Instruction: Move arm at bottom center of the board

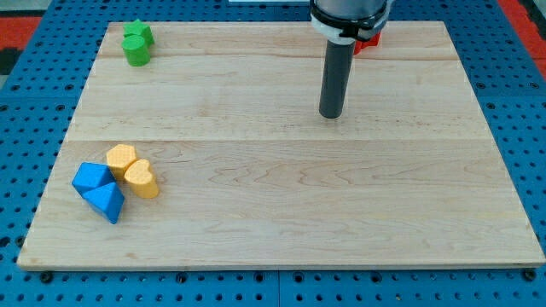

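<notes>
My tip [331, 115] rests on the wooden board [281, 205] right of centre in the upper half, far from every block. Two green blocks [136, 43] sit touching at the view's top left. Two yellow blocks, one a hexagon and one heart-shaped [142, 179], lie at the lower left. Two blue blocks [92, 178], one triangular [106, 202], touch them on their left. A red block [367, 40] peeks out behind the arm at the top, mostly hidden.
The board lies on a blue perforated table [34, 111]. The arm's body [350, 17] comes in from the view's top.
</notes>
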`<state>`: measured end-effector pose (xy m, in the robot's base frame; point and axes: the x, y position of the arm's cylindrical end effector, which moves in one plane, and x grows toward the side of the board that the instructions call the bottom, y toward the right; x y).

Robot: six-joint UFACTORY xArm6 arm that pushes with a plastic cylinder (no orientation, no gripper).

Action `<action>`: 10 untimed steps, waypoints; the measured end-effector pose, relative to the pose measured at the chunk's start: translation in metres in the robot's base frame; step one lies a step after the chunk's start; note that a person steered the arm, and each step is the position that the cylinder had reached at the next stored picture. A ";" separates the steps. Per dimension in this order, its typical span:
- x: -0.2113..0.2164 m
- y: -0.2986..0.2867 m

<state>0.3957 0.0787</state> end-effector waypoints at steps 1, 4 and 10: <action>0.000 0.003; 0.000 0.004; 0.012 0.016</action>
<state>0.4081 0.0947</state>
